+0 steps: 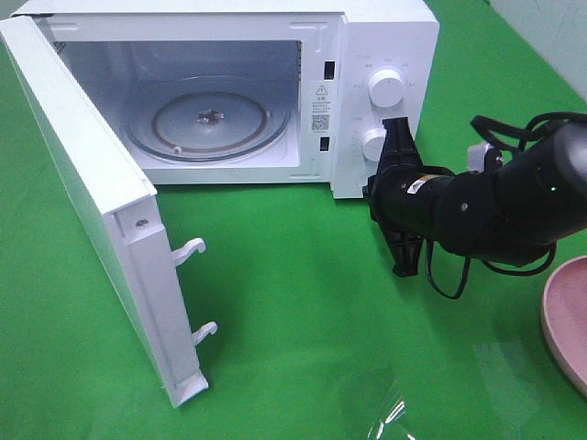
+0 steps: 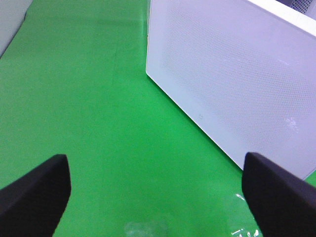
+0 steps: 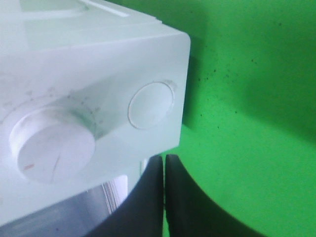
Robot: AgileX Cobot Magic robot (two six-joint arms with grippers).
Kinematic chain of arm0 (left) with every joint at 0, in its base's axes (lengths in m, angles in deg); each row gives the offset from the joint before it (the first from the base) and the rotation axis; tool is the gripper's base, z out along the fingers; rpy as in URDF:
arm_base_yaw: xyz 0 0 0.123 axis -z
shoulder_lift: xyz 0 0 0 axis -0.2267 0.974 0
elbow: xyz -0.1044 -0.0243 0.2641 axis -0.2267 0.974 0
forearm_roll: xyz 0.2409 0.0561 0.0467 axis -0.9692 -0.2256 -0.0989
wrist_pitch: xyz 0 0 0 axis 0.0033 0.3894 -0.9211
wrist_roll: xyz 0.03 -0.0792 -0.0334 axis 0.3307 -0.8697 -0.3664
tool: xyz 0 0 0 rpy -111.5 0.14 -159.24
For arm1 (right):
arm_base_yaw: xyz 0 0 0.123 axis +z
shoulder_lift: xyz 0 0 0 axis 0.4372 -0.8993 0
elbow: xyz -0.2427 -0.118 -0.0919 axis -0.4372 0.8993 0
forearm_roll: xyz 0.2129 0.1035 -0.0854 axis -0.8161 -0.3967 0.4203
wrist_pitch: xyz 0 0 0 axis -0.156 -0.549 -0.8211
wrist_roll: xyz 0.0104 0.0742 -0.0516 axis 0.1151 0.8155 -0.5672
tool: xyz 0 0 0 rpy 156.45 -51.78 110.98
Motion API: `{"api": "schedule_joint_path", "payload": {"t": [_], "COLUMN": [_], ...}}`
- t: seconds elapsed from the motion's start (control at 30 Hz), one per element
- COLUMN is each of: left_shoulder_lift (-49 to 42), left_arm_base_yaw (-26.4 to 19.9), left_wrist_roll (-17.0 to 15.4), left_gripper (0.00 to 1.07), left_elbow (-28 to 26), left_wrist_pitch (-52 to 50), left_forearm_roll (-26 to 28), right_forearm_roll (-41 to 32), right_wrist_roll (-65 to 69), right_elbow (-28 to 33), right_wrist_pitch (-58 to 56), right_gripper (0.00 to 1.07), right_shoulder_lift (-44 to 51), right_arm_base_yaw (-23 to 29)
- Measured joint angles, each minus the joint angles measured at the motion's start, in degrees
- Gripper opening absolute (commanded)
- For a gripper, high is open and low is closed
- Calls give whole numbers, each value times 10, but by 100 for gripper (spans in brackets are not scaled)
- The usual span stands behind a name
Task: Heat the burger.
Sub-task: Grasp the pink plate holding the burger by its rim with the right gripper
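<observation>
Burger out of every view; only the pink plate rim shows beside the right arm, so the right gripper, fingers pressed together by the microwave dials, probably sits nearer than the spread, empty left gripper facing the open door.

No wording could be read. A small white sticker on the boxy white microwave oven's front frame, at the cavity's right edge, bore a warning triangle, illegibly tiny print and a QR code. Faint scale marks ringed its round white upper dial, unreadable.
</observation>
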Motion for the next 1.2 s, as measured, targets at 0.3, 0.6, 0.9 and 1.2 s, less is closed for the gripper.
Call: {"api": "schedule_joint_path", "payload": {"t": [0.3,0.6,0.9,1.2], "left_shoulder_lift": [0,0,0,0], "left_arm_base_yaw": [0,0,0,0], "left_wrist_roll": [0,0,0,1], "left_gripper": [86,86,86,86], "left_elbow": [0,0,0,0], "left_wrist_pitch": [0,0,0,0], "left_forearm_roll": [0,0,0,0], "right_forearm_roll": [23,38,175,261], "right_wrist_roll": [-150,-329,-427,-484], "right_elbow": [3,3,3,-3], "right_wrist_pitch": [-133,-300,-477,-611], "right_gripper": [5,9,12,17], "right_shoulder_lift": [77,119,154,197], "right_arm_base_yaw": [0,0,0,0]}}
